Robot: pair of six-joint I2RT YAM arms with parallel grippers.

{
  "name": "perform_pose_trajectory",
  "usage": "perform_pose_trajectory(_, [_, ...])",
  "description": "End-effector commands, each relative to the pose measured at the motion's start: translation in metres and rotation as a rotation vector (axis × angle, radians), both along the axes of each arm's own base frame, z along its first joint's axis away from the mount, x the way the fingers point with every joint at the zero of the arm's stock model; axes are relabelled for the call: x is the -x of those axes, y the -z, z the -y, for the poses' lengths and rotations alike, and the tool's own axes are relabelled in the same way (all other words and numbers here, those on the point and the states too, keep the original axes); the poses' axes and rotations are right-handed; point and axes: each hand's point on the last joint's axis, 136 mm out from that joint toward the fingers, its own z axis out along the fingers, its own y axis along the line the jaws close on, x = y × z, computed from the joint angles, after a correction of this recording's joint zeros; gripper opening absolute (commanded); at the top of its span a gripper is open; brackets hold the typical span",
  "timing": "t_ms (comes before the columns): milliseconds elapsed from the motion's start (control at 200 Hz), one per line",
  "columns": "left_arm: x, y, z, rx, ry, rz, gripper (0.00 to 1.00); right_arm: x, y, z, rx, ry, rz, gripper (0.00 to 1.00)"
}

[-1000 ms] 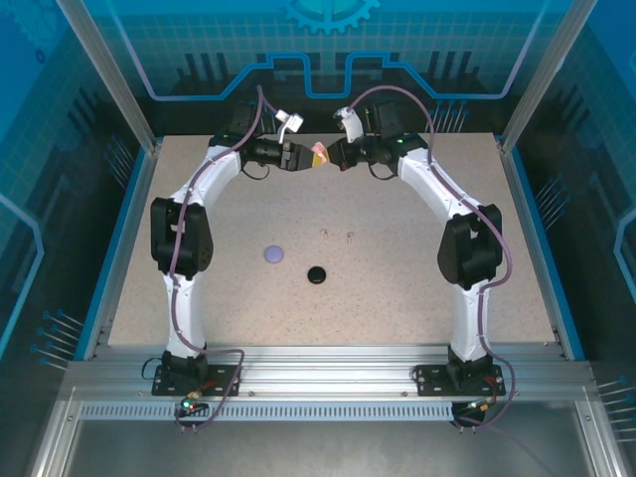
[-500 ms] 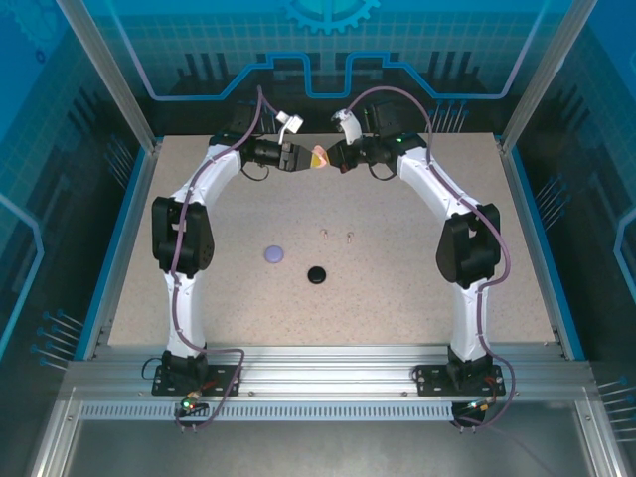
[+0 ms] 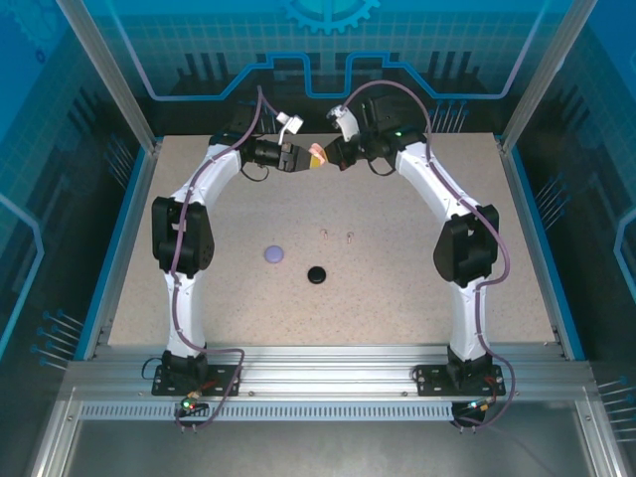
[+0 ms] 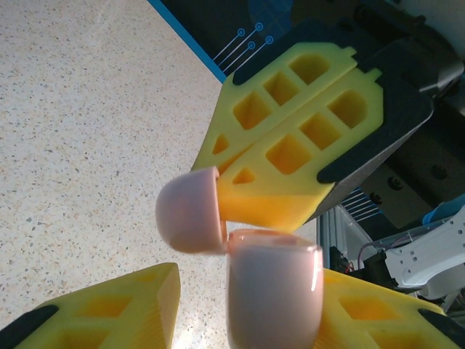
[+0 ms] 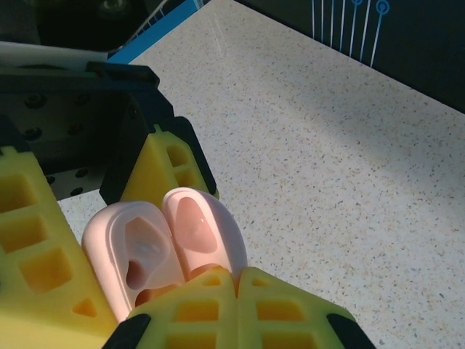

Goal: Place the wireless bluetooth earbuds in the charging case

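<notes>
Your two arms, left arm (image 3: 182,298) and right arm (image 3: 467,318), wear glossy white shells with bulky black joint housings (image 3: 180,238). A purple cable (image 3: 260,104) trails back from each wrist. On the left gripper (image 3: 301,157) and right gripper (image 3: 326,156), the fingers (image 4: 109,309) are bright yellow wedges with square and triangular pockets, seated in black holders (image 4: 392,94).

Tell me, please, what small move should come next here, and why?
Probably close the left pincer fully on the pink case: its base sits between the jaws with a gap on one side, while the shut right pincer pinches the lid. A firm hold would free the right arm for the earbuds on the table.
</notes>
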Motion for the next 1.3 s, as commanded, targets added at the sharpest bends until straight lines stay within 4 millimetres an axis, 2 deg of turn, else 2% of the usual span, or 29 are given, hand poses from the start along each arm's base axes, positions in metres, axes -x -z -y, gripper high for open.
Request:
perform_pose_trajectory(0, [-0.001,-0.004,-0.002,0.021,0.021,0.009,0.46,0.007,0.003,-0.008,0.018,-0.035,-0.010,0.00])
perform_pose_trajectory(415, [0.000,-0.004,-0.002,0.028,0.027,0.006,0.32,0.005,0.003,-0.009,0.021,-0.033,-0.011,0.00])
perform_pose_trajectory(635, [0.001,-0.003,-0.001,0.034,0.036,-0.001,0.19,0.003,0.001,-0.009,0.020,-0.022,-0.004,0.00])
perform_pose_trajectory(820, [0.003,-0.004,0.000,0.041,0.044,-0.006,0.01,0.000,-0.006,-0.009,0.013,-0.004,0.008,0.00])
perform_pose_trajectory(1000, [0.003,-0.005,-0.001,0.033,0.035,-0.001,0.00,0.000,-0.020,-0.002,0.009,0.031,0.026,0.31])
perform_pose_trajectory(1206, [0.002,-0.004,-0.004,0.018,0.007,0.011,0.00,0.009,-0.039,0.018,-0.011,0.087,0.042,0.48])
perform_pose_trajectory(1296, [0.002,-0.004,-0.006,0.021,-0.014,0.008,0.00,0.014,-0.047,0.027,-0.029,0.117,0.042,0.52])
